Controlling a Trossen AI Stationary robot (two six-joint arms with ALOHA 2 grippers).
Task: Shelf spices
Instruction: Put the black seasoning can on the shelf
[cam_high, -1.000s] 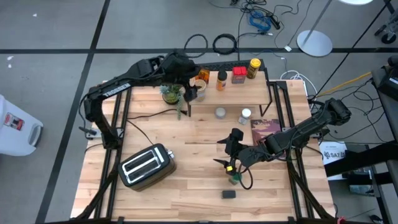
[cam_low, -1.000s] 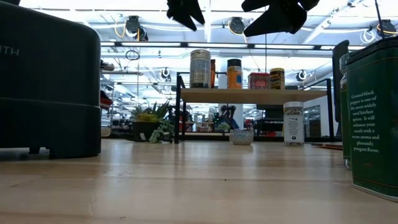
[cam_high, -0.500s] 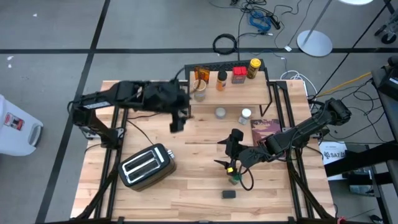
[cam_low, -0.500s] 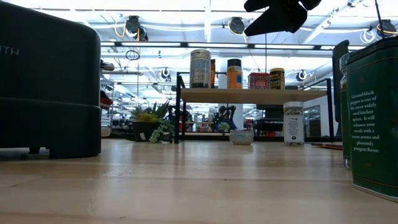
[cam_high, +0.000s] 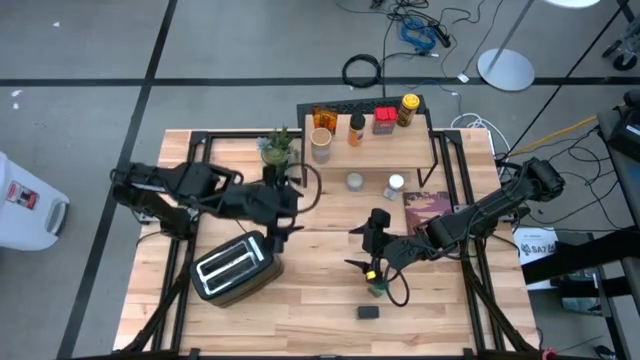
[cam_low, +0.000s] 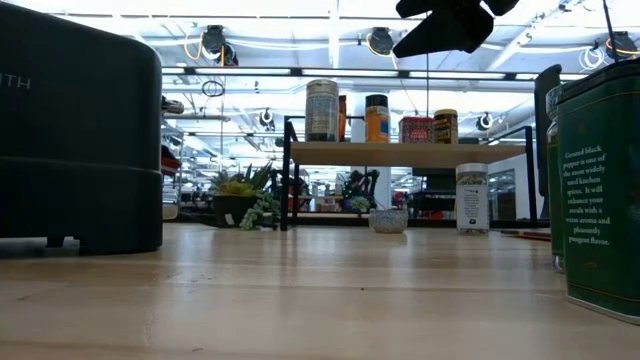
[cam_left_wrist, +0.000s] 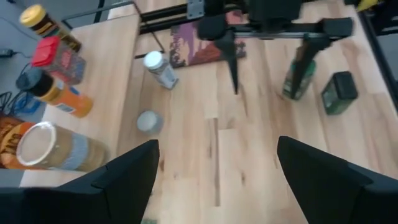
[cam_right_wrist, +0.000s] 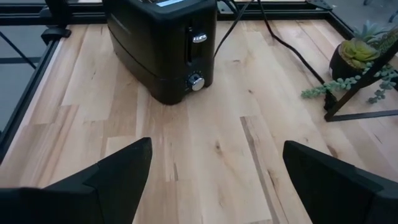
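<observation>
The shelf (cam_high: 372, 145) stands at the table's far side with several spices on top: a tan jar (cam_high: 321, 140), an orange bottle (cam_high: 356, 128), a red-lidded jar (cam_high: 384, 121) and a yellow one (cam_high: 407, 110). On the tabletop stand a small tin (cam_high: 354, 181), a white-capped bottle (cam_high: 394, 186), a green bottle (cam_left_wrist: 297, 78) and a dark green tin (cam_left_wrist: 339, 93). My left gripper (cam_high: 284, 222) hangs open above the table's middle, just beyond the toaster. My right gripper (cam_high: 358, 247) hangs open in the air next to the green bottle, nothing between its fingers.
A black toaster (cam_high: 232, 265) with its cord sits at the near left. A small potted plant (cam_high: 277, 148) stands at the shelf's left end. A dark red book (cam_high: 425, 205) lies right of the bottle. Bare wood lies between the toaster and my right gripper.
My left gripper has swung away from the shelf's left end, by the tan jar, toward the table's near edge and now hangs over the middle beside the toaster, still open. It has left the low view. The tan jar stays on the shelf.
</observation>
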